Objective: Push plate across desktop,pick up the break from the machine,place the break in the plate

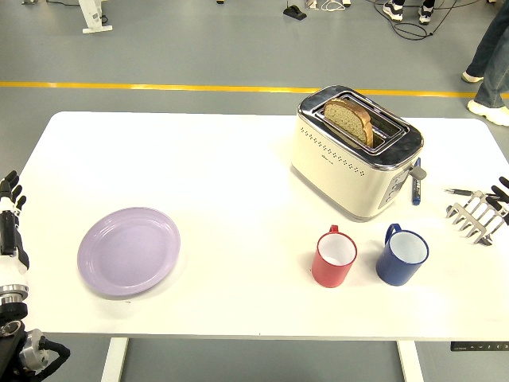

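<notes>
Plate (129,251): sitting left on the tabletop (238,159), awaiting pushing.
Bread (351,119): standing up in the toaster (358,151), reachable.
Left hand (9,219): resting at the edge, fingers loosely extended.
Right hand (481,215): fingers spreading, holding nothing.

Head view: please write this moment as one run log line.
plate: near left, untouched | bread: in toaster | left hand: left edge | right hand: right edge, open

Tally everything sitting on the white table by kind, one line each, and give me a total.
Plate: 1, lilac
Toaster: 1, cream
Bread slice: 1, standing in the toaster's slot
Mugs: 2, red mug and blue mug
Pens: 2, blue one beside the toaster and dark one further right
Metal rack: 1
Total: 8
</notes>
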### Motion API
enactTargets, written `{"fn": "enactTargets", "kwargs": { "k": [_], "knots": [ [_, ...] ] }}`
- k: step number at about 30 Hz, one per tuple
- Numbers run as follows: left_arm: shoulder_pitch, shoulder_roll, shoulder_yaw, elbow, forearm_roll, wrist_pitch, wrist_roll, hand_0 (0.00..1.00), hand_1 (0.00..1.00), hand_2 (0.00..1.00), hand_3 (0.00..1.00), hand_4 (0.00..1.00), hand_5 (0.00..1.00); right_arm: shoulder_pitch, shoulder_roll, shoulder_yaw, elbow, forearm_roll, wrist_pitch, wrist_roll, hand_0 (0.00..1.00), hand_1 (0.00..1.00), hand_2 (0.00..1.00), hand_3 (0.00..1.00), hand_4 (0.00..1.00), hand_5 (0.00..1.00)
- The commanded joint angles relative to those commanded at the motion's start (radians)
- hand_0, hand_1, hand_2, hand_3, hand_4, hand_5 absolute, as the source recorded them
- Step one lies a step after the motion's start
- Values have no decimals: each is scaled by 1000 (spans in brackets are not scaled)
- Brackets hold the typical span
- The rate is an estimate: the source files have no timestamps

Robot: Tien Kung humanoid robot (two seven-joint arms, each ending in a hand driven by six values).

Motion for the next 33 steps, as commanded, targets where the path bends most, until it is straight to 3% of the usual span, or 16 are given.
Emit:
{"fn": "enactTargets", "kwargs": {
  "k": [3, 12, 33],
  "knots": [
    [-4, 2, 3, 18, -1, -4, -5, 938, 955, 981, 944, 594, 998, 0, 1, 0, 0, 0, 0, 0, 796, 750, 756, 734, 424, 557],
    [-31, 2, 40, 180, -36, -33, -33, 909, 934, 970, 938, 582, 998, 5, 6, -2, 0, -1, 0, -1, 796, 750, 756, 732, 425, 558],
    [-81, -6, 134, 287, -49, -63, -34, 904, 928, 966, 931, 557, 998, 16, 13, -17, 1, -2, 2, 1, 796, 750, 756, 731, 424, 559]
  ]
}}
